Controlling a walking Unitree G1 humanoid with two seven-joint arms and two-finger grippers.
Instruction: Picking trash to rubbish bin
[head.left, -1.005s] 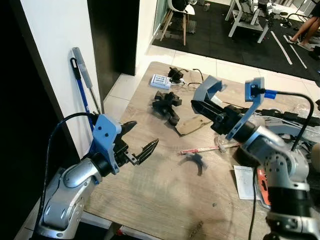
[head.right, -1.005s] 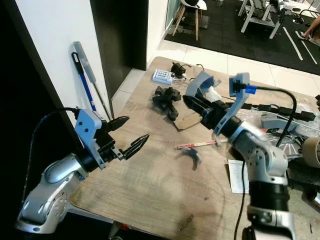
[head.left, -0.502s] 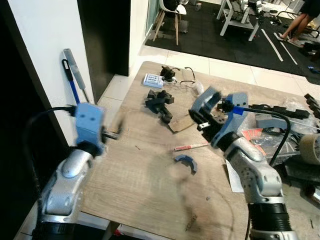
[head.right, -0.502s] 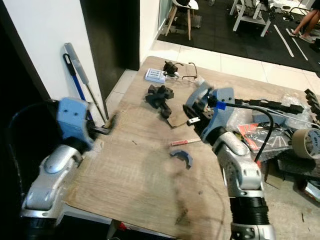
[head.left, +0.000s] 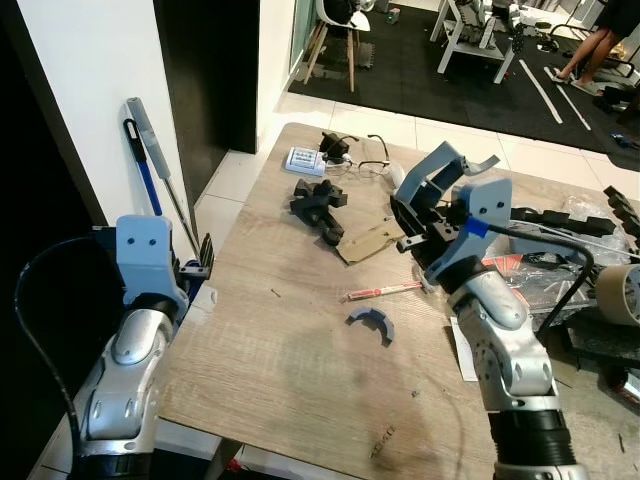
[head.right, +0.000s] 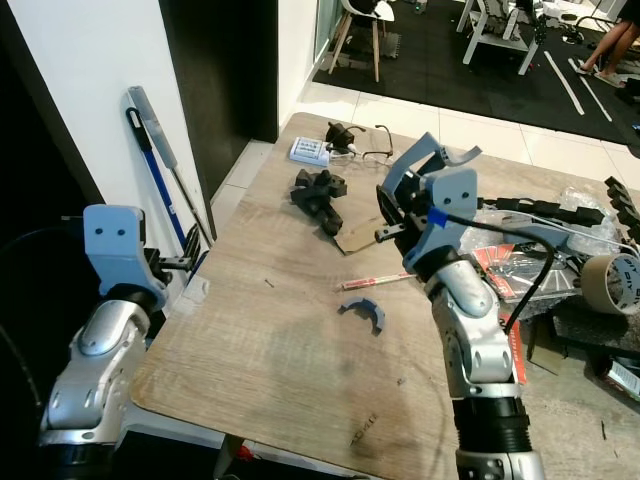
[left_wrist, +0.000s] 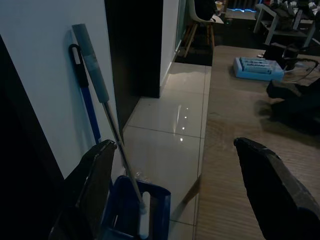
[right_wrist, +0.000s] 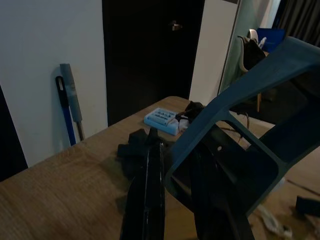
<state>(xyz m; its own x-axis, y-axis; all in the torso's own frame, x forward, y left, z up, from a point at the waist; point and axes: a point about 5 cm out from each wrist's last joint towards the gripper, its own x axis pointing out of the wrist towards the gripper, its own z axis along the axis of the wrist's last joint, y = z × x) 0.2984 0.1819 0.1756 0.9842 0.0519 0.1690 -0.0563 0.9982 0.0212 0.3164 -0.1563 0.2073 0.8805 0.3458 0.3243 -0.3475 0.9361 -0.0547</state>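
- The head views are bright and sharp, evenly lit across the wooden table (head.left: 300, 340).
- Soft shadows lie on the table beneath the arms.
- Both wrist views are dim; the floor tiles (left_wrist: 170, 125) beside the table carry small glints, perhaps from ceiling lamps.

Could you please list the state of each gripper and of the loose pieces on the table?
Left gripper: open, empty, off the table's left edge.
Right gripper: shut on a blue-grey plastic bracket, raised above the table.
Cardboard scrap: lying flat.
Red pen: lying flat.
Curved blue piece: lying alone.
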